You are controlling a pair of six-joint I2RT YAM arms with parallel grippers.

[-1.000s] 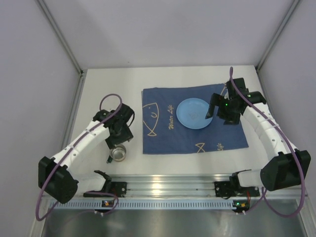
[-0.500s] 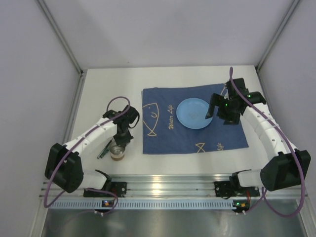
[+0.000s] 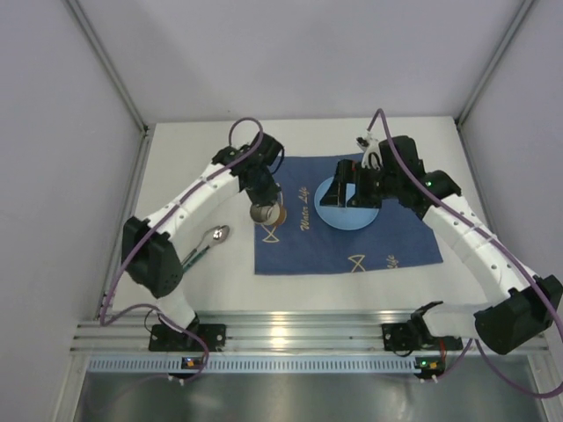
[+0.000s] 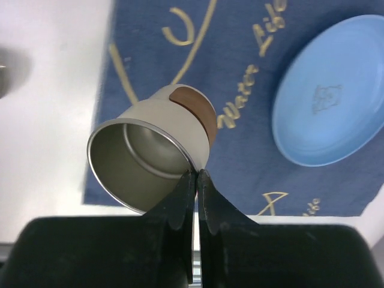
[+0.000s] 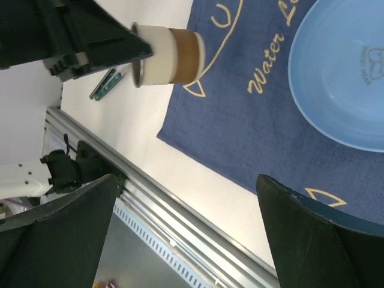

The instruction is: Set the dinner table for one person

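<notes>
A cream metal cup with a brown band hangs tilted over the left edge of the dark blue fish-print cloth. My left gripper is shut on its rim; the left wrist view shows both fingertips pinching the cup wall at the gripper. A light blue plate lies on the cloth. My right gripper hovers over the plate's far side, open and empty, its fingers wide apart. The white dinner table carries it all.
A spoon with a green handle lies on the white top left of the cloth. Aluminium rails run along the near edge. Grey walls close in the back and both sides.
My left gripper shut on the cup near the table's front left, lifted it and carried it to the cloth's left edge. The spoon stayed on the table. My right gripper moved left over the plate.
</notes>
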